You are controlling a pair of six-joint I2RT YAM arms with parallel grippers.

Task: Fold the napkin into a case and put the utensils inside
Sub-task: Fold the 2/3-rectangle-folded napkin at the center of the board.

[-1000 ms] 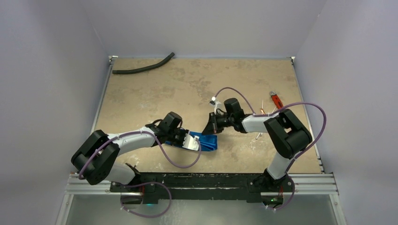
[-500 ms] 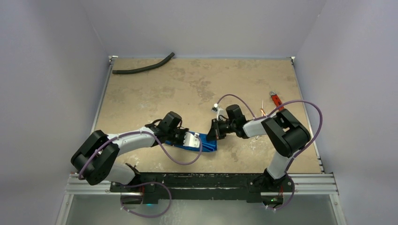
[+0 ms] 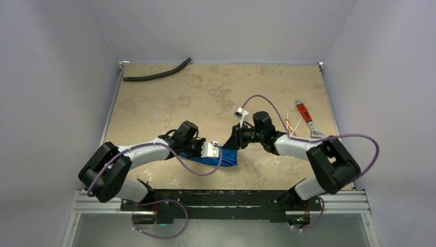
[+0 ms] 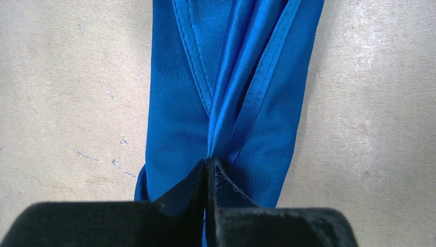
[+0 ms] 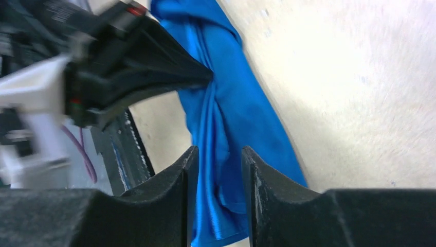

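Note:
The blue napkin [image 3: 228, 157] lies bunched into a narrow strip near the table's front middle. My left gripper [image 3: 219, 154] is shut on its left end; in the left wrist view the jaws [image 4: 208, 164] pinch gathered folds of the napkin [image 4: 226, 77]. My right gripper [image 3: 234, 145] is at the napkin's right end, jaws open. In the right wrist view, the napkin [image 5: 231, 118] runs between and below the fingertips of this gripper [image 5: 219, 154]. The left gripper [image 5: 154, 67] shows there too. The copper utensils [image 3: 293, 125] lie just beyond the right arm.
A red-handled wrench [image 3: 306, 116] lies by the utensils near the right edge. A black hose [image 3: 157, 73] lies at the far left corner. The table's front rail [image 3: 221, 198] is just below the napkin.
My right arm's elbow has swung out to the right and forward while its gripper stays at the napkin's right end. The napkin is about as wide as before. The left gripper still holds it.

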